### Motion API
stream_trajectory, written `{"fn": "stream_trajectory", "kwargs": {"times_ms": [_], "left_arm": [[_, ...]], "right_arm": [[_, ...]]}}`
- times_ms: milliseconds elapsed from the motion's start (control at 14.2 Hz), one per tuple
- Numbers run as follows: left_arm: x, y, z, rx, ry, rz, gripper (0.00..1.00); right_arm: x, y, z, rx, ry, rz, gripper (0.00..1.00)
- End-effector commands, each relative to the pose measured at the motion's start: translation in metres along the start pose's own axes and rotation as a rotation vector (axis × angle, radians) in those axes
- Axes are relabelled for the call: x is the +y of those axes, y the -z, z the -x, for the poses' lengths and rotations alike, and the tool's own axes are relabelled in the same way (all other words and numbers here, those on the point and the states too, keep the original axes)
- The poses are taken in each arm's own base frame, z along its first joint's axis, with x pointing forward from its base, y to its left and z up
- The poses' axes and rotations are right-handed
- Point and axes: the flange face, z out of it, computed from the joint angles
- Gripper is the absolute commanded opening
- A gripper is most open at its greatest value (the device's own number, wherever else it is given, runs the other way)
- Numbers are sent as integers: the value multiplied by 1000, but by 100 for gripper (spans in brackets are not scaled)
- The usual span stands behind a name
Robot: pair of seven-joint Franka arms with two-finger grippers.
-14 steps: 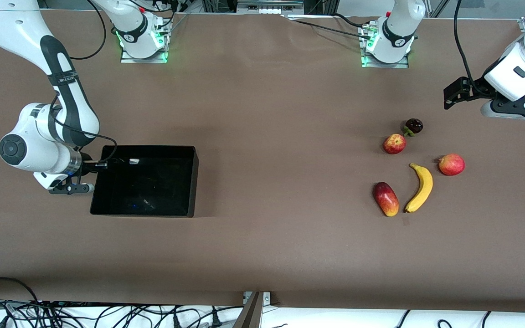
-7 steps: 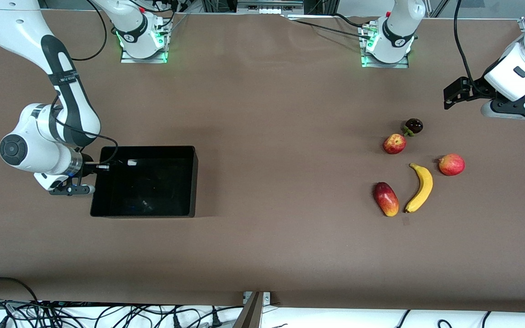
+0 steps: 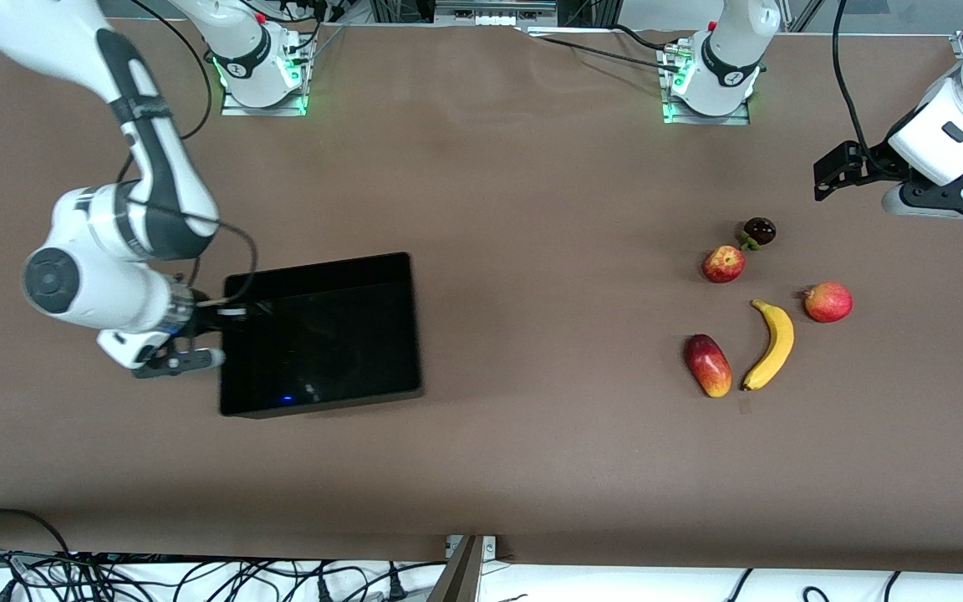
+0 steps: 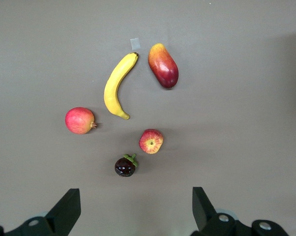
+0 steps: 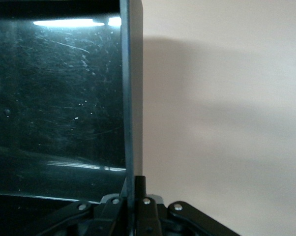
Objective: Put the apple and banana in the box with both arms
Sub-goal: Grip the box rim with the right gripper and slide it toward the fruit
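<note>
At the right arm's end of the worktop, the right hand (image 3: pixel 226 313) pinches the box (image 3: pixel 321 334) wall; apple (image 3: pixel 723 263) and banana (image 3: pixel 771 344) lie well apart, under the spread left hand (image 4: pixel 135 209).

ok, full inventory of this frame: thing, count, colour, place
box: 1, glossy black, empty, toward the right arm's end.
apple: 1, red-yellow, toward the left arm's end.
banana: 1, yellow, nearer the front camera than the apple.
oblong fruit: 1, red-yellow, beside the banana.
round pinkish fruit: 1, beside the banana.
dark purple fruit: 1, beside the apple.
table: 1, brown.
right gripper: 1, black, shut on the box wall.
left gripper: 1, black, open, waiting above the fruits.
</note>
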Motion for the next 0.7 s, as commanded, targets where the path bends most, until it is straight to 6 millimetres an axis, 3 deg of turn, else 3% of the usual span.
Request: {"fn": "stream_trajectory", "kwargs": {"times_ms": [0,141,352,634], "left_arm": [[2,6,-2,-1,3,-19,100],[2,6,-2,-1,3,-19,100],[2,6,-2,-1,3,-19,100],[1,6,-2,-1,4,-19,100]], "right_arm": [[-107,-7,4,-14,-51,-31,0],[-180,-29,15,-28,-110,-26,0],[-261,-55,21,-1,-202,-38,0],[-337,-92,24,35,-323,-74,0]]}}
